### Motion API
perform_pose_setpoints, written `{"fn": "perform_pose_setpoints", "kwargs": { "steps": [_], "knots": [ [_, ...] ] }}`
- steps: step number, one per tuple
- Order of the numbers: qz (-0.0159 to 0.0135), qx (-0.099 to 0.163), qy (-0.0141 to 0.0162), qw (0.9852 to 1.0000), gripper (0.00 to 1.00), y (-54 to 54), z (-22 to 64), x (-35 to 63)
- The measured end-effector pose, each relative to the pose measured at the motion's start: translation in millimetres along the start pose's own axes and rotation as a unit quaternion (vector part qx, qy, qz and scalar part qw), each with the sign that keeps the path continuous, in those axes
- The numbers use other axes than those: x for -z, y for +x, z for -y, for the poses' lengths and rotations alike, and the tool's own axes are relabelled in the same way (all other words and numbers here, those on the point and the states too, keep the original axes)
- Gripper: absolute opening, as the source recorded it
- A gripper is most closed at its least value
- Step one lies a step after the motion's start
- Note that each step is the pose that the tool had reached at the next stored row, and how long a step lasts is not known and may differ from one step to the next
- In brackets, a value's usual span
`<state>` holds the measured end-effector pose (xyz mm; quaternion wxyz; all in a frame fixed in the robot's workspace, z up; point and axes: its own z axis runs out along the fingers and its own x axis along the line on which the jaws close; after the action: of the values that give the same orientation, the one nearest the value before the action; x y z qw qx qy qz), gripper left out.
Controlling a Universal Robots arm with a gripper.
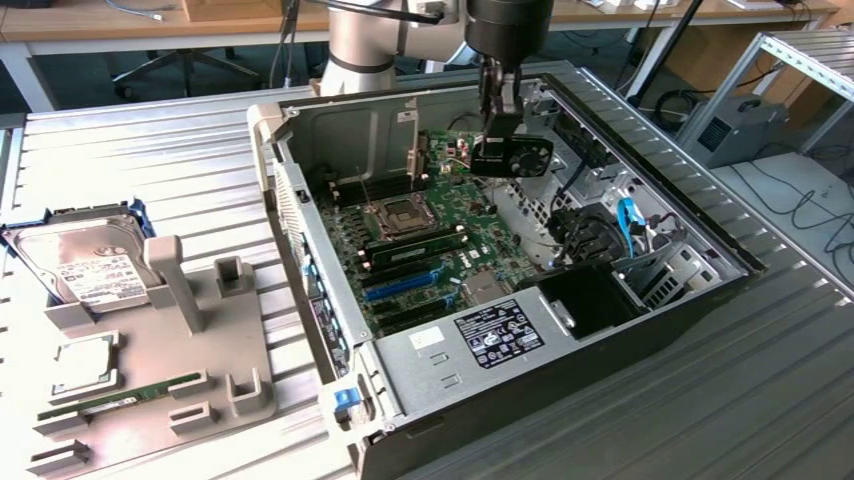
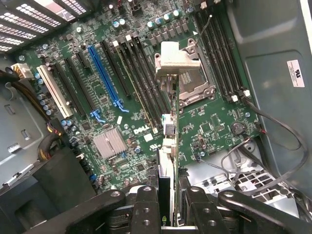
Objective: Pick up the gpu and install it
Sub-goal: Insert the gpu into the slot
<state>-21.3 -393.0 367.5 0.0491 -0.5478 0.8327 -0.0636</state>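
Gripper: its two black fingers are pressed against the opposite faces of the gpu, pinching the card at its near end.

The gpu is seen edge-on, a thin flat card with a dark body and small components and connectors along its visible edge. A silver metal bracket, bent over into a flat tab, closes its far end. The card hangs clear above the motherboard, over the black memory slots just beside the CPU socket. In the wrist view the bracket overlaps the socket's metal frame.

Further from the socket, beyond the memory slots, lie a blue expansion slot, black slots and a white slot. A ribbed silver heat sink sits near them.

In the exterior view the arm reaches down into the open computer case, to the right of the socket. Well apart from the socket, outside the case on the exterior view's left, a grey holder carries a hard drive and a green memory stick.
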Motion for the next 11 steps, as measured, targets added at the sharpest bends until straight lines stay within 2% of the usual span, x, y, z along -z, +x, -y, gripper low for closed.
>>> {"fn": "perform_pose_setpoints", "kwargs": {
  "steps": [11],
  "knots": [
    [0.0012, 0.011, 0.0001, 0.9999, 0.26, 0.0, 0.0, 0.0]
  ]
}}
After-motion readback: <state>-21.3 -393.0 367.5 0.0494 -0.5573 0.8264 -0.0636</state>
